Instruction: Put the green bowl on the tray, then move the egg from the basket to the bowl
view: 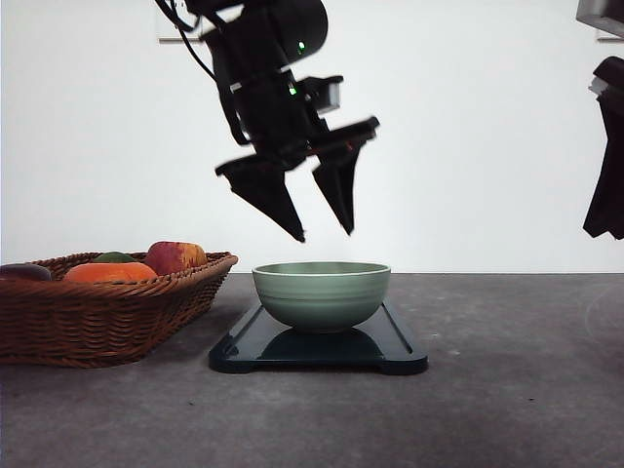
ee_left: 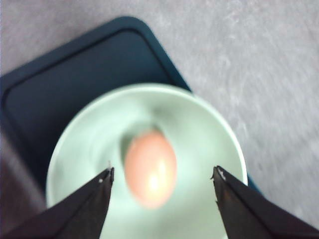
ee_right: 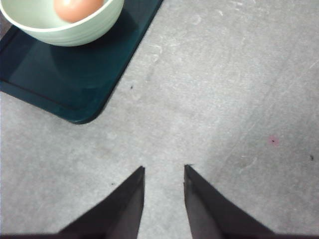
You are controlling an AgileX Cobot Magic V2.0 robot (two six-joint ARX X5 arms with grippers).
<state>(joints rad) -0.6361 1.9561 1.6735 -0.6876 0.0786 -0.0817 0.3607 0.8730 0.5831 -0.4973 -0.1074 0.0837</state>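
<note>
Grey table (view: pixel 507 390), white wall behind. Green bowl (view: pixel 322 292) seated on tray (view: pixel 390 353); egg (ee_left: pixel 150 168) inside. Left gripper (view: pixel 325 234) above, spread wide, empty: apparently released. Right gripper (ee_right: pixel 163 169) narrowly parted, idle. Basket (view: pixel 107 322) beside tray.

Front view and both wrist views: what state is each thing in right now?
Pale sage-green ceramic bowl: upright on tray, egg inside.
Dark glossy rectangular tray: flat on table.
Brownish egg: in bowl.
Brown wicker basket: holds produce.
Left gripper: open, above bowl.
Right gripper: slightly open, empty.
</note>
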